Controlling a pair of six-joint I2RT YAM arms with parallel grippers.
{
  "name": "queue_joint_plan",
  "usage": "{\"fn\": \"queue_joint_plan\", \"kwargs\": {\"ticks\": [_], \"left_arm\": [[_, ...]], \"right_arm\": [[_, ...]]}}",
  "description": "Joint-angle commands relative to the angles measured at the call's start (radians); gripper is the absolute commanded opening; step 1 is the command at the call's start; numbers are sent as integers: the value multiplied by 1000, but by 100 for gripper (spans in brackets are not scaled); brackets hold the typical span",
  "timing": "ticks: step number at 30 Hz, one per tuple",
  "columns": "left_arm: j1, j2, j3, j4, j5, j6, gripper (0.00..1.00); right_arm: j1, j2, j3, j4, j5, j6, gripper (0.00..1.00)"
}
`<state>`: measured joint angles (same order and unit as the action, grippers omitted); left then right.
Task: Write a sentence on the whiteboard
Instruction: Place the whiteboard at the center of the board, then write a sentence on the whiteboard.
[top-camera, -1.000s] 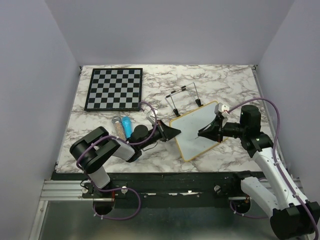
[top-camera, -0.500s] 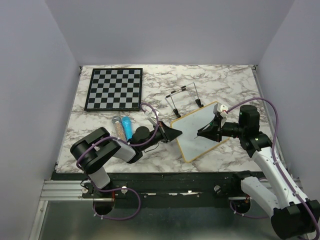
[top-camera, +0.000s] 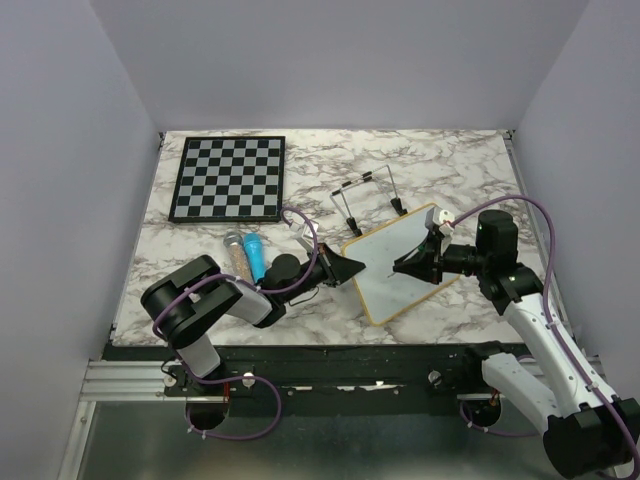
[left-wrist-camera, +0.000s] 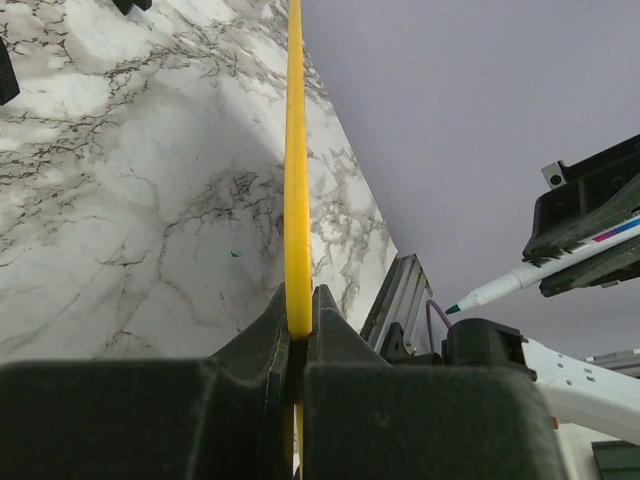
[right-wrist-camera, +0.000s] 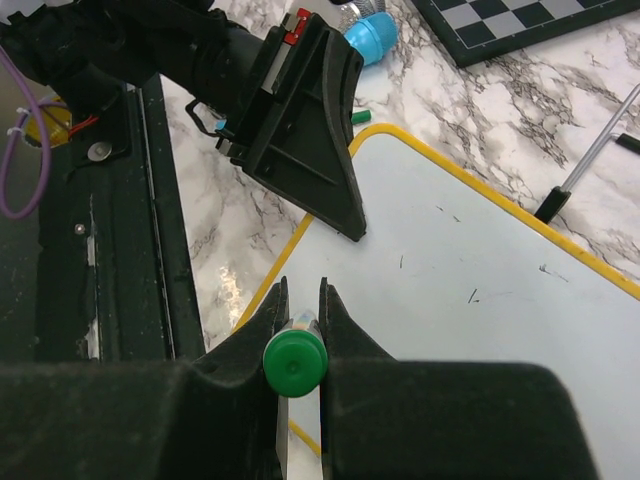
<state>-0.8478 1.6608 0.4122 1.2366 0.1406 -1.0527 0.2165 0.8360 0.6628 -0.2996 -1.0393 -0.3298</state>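
The whiteboard (top-camera: 400, 262), white with a yellow rim, is held tilted above the marble table at centre right. My left gripper (top-camera: 352, 264) is shut on its left edge; in the left wrist view the yellow rim (left-wrist-camera: 297, 150) runs up from between the jaws (left-wrist-camera: 298, 305). My right gripper (top-camera: 400, 268) is shut on a green marker (right-wrist-camera: 295, 364), which points nearly level towards the board. The marker's tip (left-wrist-camera: 455, 308) hangs in the air. The sentence is out of view; the board face shows only tiny dark specks.
A black-and-white chessboard (top-camera: 228, 178) lies at the far left. A blue tube (top-camera: 253, 252) and a grey one (top-camera: 234, 251) lie beside the left arm. A wire stand (top-camera: 365, 195) sits behind the board. A small green cap (right-wrist-camera: 360, 117) rests on the marble.
My right gripper with the marker has crept slightly left over the board. The left gripper and the board have not moved.
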Motion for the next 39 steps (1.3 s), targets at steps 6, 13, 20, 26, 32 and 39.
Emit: {"fn": "queue_joint_plan", "kwargs": {"ticks": [6, 13, 20, 26, 32, 39], "left_arm": [[-14, -39, -15, 153, -45, -1, 0], [-17, -47, -26, 161, -52, 5, 0], [-19, -53, -23, 139, -70, -7, 0], [-20, -58, -24, 121, -90, -27, 0], [-23, -42, -16, 132, -93, -44, 0], [-27, -26, -6, 141, -96, -69, 0]], "right_arm": [[12, 9, -14, 28, 24, 8, 1], [15, 11, -11, 30, 32, 9, 0], [46, 28, 12, 25, 71, 5, 1], [84, 60, 73, -4, 146, -26, 1], [116, 77, 89, 72, 251, -6, 1], [168, 109, 55, 213, 360, 58, 1]]}}
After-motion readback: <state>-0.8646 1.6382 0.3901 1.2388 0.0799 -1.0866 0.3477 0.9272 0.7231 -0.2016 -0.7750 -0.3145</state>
